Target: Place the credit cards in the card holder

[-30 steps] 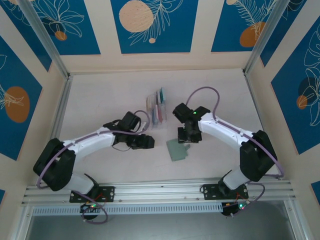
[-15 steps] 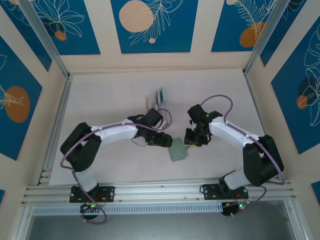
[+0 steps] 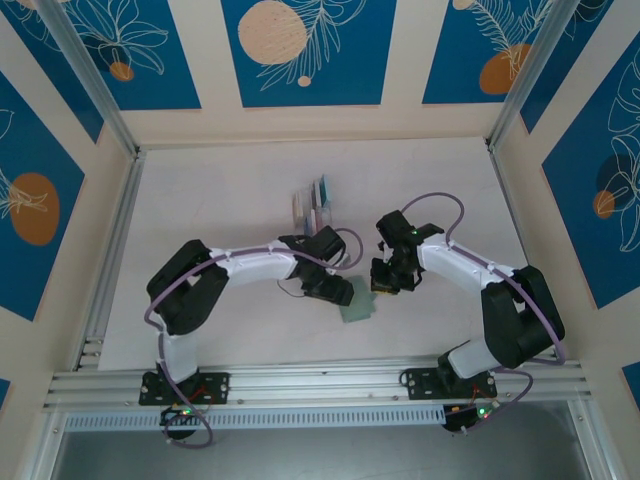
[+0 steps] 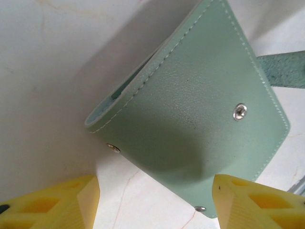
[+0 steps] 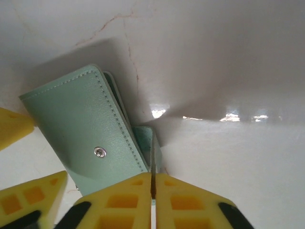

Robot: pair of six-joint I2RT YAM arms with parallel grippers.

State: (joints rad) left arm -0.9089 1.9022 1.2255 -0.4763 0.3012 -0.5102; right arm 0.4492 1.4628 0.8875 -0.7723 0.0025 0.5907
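Now right gripper (image 5: 152, 180) tight on snap tab (image 5: 145, 140) of card holder (image 5: 81, 124), left gripper (image 4: 155, 186) open

My pale marbled desk (image 3: 230, 210), cream walls (image 3: 205, 60) around me, blue floral panels (image 3: 305, 50) at twelve o'clock, aluminium rail (image 3: 320, 380) at six o'clock

Left arm (image 3: 250, 265) and right arm (image 3: 455, 262) are both showing white shells over bulky black joints. A purple cable (image 3: 149, 308) is running along the left one, and another (image 3: 440, 198) is arching off the right. Black base plates (image 3: 185, 388) are carrying green LEDs (image 3: 483, 410) glowing just below, and one more is glowing on the right wrist (image 3: 406, 236). Left gripper (image 4: 155, 179) and right gripper (image 5: 152, 177) are both wearing blocky yellow fingers (image 4: 257, 200) with squarish cut-outs and black mounts behind
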